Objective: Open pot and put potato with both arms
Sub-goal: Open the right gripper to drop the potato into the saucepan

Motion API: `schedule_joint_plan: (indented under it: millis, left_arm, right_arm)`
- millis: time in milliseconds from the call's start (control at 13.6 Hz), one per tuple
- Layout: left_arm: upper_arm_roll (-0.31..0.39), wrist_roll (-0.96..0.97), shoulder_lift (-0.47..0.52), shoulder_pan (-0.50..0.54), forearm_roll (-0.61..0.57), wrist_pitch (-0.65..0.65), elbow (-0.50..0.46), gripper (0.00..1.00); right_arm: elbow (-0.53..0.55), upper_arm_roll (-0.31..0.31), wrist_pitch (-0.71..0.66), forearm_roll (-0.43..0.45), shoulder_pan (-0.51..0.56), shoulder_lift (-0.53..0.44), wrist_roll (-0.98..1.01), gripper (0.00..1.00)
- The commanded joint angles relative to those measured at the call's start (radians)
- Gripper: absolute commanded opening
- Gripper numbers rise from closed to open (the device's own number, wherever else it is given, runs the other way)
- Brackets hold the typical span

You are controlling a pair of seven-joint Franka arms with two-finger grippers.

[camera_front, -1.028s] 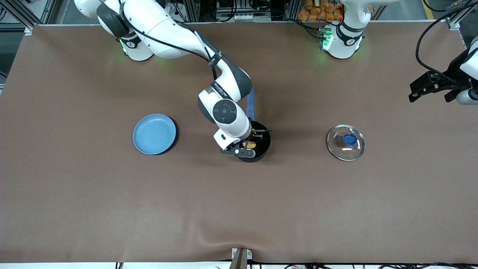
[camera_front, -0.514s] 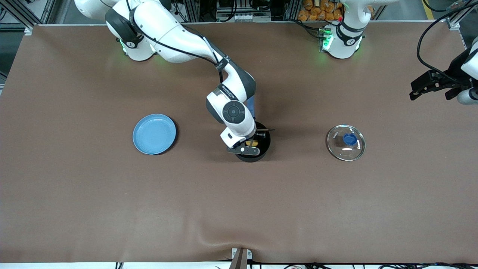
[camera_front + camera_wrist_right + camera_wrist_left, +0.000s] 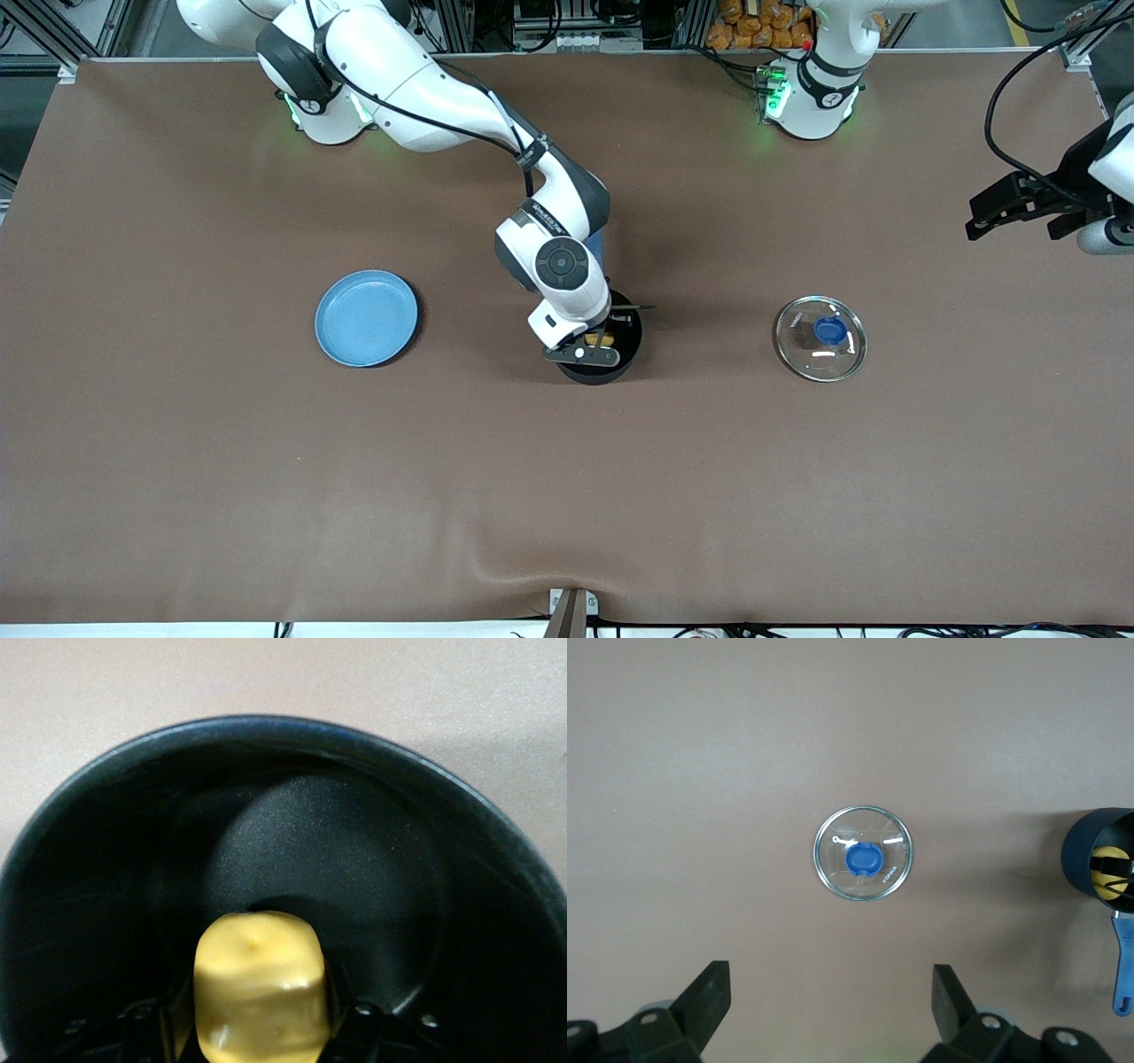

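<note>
The potato (image 3: 259, 992) sits low inside the pot (image 3: 620, 354), between the two fingers (image 3: 173, 1014) of the right hand (image 3: 595, 339), which press against its sides. The wrist view shows the yellow lump close above the dark pot floor; whether it touches the floor cannot be told. The pot stands uncovered near the middle of the desk (image 3: 567, 496), its blue handle (image 3: 598, 239) pointing toward the robots' bases and mostly hidden under the right arm's wrist. That arm reaches in from its base and bends down over the pot.

The lid (image 3: 820, 338) lies flat on the desk, knob (image 3: 830, 330) up, well apart from the pot toward the left arm's end. The left hand (image 3: 1019, 208) hangs in the air over that end of the desk, fingers spread wide with nothing between them; this arm waits. Its wrist view looks down on the lid and catches the pot at the edge.

A blue plate (image 3: 367, 318) rests on the desk toward the right arm's end, well apart from the pot.
</note>
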State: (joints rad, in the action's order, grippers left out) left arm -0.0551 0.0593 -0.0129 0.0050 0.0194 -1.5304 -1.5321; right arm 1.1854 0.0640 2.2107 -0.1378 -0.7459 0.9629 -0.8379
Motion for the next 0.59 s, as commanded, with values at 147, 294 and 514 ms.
schedule_joint_plan:
  millis: [147,294,514]
  left_arm:
    - [0.003,-0.001,0.001,0.006,0.027,0.013,-0.013,1.0]
    - [0.003,0.001,0.002,0.004,0.027,0.013,-0.011,1.0]
    - [0.001,0.002,0.004,0.004,0.027,0.015,-0.011,1.0]
  right_arm:
    - [-0.039,-0.009,-0.015,0.029,-0.006,0.013,-0.024,1.0]
    - [-0.044,-0.003,-0.044,0.02,0.007,-0.028,-0.024,1.0]
    - [-0.142,0.002,-0.176,0.015,0.028,-0.059,-0.068,1.0]
